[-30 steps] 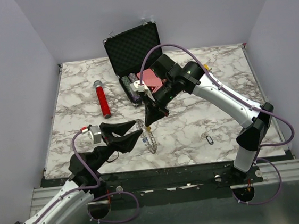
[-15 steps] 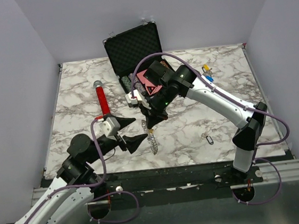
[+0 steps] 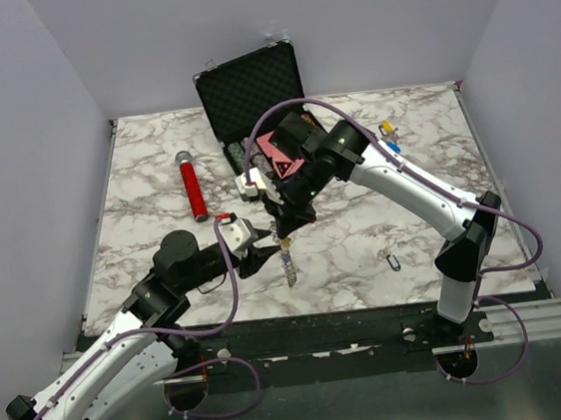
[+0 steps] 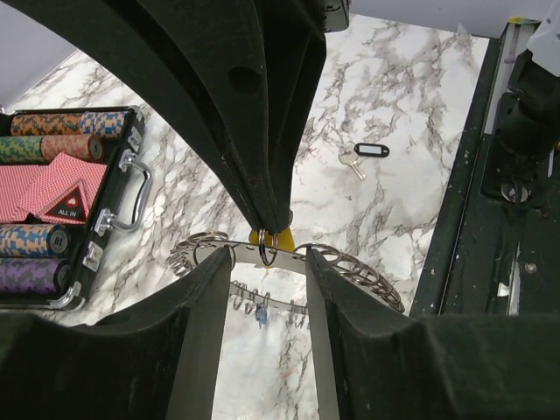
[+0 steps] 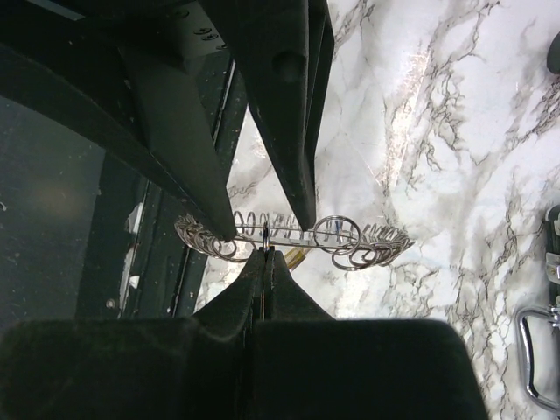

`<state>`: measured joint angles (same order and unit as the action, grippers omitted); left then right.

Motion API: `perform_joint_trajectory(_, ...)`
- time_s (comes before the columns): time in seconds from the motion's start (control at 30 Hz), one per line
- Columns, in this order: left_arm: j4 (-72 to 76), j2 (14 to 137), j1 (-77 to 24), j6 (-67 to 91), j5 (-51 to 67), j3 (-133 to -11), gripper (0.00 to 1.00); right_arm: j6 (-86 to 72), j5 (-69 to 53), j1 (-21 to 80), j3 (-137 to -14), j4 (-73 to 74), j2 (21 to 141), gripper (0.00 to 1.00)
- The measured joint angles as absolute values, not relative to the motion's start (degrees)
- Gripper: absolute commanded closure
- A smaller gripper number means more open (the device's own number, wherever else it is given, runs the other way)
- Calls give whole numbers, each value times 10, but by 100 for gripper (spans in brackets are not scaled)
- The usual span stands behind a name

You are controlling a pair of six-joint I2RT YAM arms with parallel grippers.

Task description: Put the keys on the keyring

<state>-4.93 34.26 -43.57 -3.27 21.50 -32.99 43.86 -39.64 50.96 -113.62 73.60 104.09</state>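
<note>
At the far left of the marble worktop (image 3: 143, 234) a red tube (image 3: 194, 189) with a grey cap lies flat, well apart from the rest. Next is the left end effector (image 4: 269, 252). Its fingers (image 4: 203, 306) stand about half-wide, tips at the rim of the keyring (image 4: 354, 269) with a short stretch of that rim between them; whether they press on it cannot be told. Behind, at the back of the worktop, an open black case (image 3: 248, 93) holds rows of poker chips (image 4: 48, 124) and red cards (image 4: 44, 184). The keyring hangs in the air above the front middle of the worktop, tipped up on edge as seen from above, small silver keys fringing it all round. Its low edge is clear of the worktop. The right end effector (image 5: 265, 254) points down at it from the rear, pinched fully together on a small ring (image 4: 267, 248) that carries a yellow tag (image 4: 259, 236). This small ring is right at the keyring's rim, between the left fingertips. Further right, a black-tagged key (image 4: 363, 154) lies flat by itself near the front edge. At the far right rear, a second yellow-tagged key (image 3: 386, 127) and a blue-tagged key (image 3: 392, 145) lie just beside each other.
</note>
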Motion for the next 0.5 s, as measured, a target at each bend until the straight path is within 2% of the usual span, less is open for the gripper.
perform_joint_trajectory(0.33,-25,359,-435,-51,219,-330,77,441,-396,510,-1136,738,1043,100)
perform_joint_trajectory(0.5,-24,368,-435,-52,227,-330,79,445,-396,510,-1139,742,1043,99)
